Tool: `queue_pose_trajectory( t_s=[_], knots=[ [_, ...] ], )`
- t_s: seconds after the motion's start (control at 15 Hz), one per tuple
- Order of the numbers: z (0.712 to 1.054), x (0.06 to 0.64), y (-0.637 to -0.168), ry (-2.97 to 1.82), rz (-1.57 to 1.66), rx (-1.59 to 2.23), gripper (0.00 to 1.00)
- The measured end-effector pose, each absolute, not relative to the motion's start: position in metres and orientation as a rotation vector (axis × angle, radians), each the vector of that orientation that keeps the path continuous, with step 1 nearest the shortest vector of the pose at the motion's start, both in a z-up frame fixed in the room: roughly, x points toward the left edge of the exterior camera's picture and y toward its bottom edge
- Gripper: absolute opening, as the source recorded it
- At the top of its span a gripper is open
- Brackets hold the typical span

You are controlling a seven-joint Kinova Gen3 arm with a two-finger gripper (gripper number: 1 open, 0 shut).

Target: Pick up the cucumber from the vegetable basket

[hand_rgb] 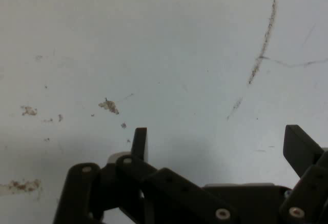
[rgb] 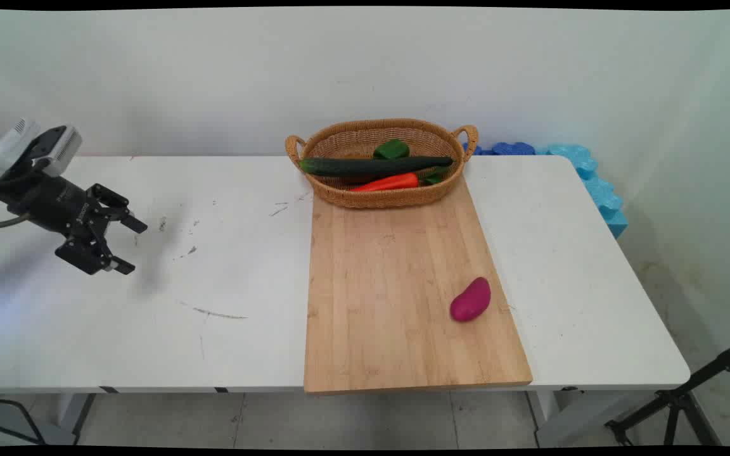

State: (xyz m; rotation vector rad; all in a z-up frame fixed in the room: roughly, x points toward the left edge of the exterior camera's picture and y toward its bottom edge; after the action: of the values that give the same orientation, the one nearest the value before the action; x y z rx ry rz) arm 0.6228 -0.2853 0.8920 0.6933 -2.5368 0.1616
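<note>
Plainly, the gripper [rgb: 129, 246] hung over the left part of the white surface [rgb: 213, 285] with its jaws apart and nothing between them; the hand view showed only scuffed, marked white surface beneath the two fingers [hand_rgb: 139, 143]. It was nearest to the scratches and small smudges there and well apart from everything else.

As for progress, nothing was held and nothing touched. A purple sweet potato [rgb: 470, 299] lay alone on the wooden cutting board [rgb: 397, 304], near the board's right edge and toward its near end. The wicker basket [rgb: 381, 193] stood at the board's far end, and in it lay a long cucumber [rgb: 371, 166], a carrot [rgb: 385, 183] just in front of it, and a green pepper [rgb: 391, 149] behind.

The surface carried grey scuffs and a long curved scratch left of the board. Behind stood a plain pale wall; blue foam pieces [rgb: 583, 174] ran along the far right corner, and a black tripod [rgb: 688, 396] stood on the floor at lower right.
</note>
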Motion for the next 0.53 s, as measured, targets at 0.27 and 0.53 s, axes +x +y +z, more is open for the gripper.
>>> queue_pose_trajectory(
  t_s=[0.27, 0.53],
  knots=[
    [0.8937, 0.6217, -0.288, -2.534, 0.165, 0.684, 1.0],
    [0.8976, 0.6146, -0.2958, -2.525, 0.175, 0.684, 1.0]
  ],
)
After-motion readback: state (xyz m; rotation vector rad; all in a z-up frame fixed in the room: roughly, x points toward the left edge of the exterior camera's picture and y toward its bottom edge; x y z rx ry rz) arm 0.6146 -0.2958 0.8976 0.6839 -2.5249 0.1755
